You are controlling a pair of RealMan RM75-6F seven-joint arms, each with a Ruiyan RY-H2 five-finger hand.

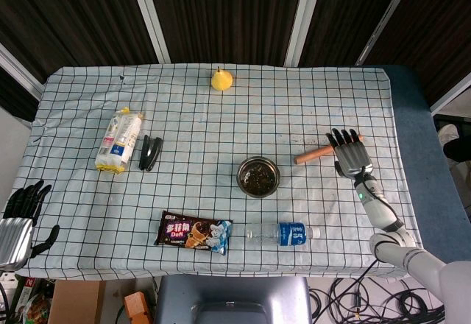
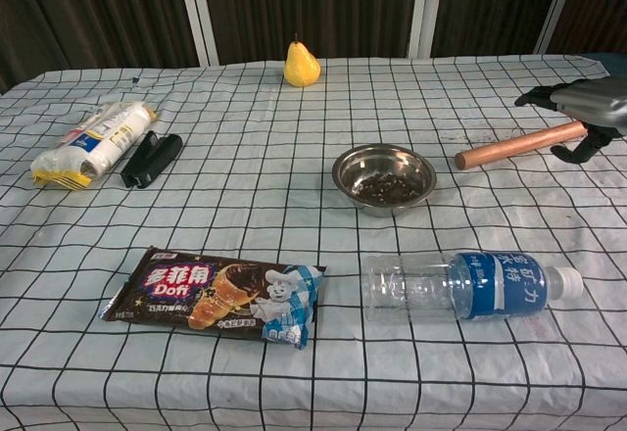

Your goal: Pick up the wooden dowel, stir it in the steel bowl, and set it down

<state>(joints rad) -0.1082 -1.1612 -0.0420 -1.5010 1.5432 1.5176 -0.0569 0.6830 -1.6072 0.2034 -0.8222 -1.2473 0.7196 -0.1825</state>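
The wooden dowel [image 1: 315, 154] [image 2: 519, 146] lies flat on the checked cloth, right of the steel bowl [image 1: 258, 177] [image 2: 384, 176], which has dark bits inside. My right hand [image 1: 350, 155] [image 2: 586, 110] hovers over the dowel's right end, its fingers spread above the dowel and its thumb on the near side, not clamped. That end of the dowel is only partly hidden under the hand. My left hand [image 1: 22, 219] hangs by the table's front left corner with its fingers apart, holding nothing; only the head view shows it.
A water bottle [image 1: 282, 233] [image 2: 465, 284] lies in front of the bowl, next to a chocolate snack wrapper [image 1: 194, 233] [image 2: 217, 296]. A snack bag [image 1: 118, 142] [image 2: 90, 144] and a black clip-like item [image 1: 150, 152] [image 2: 151, 160] lie at left. A pear [image 1: 221, 79] [image 2: 301, 65] stands at the back.
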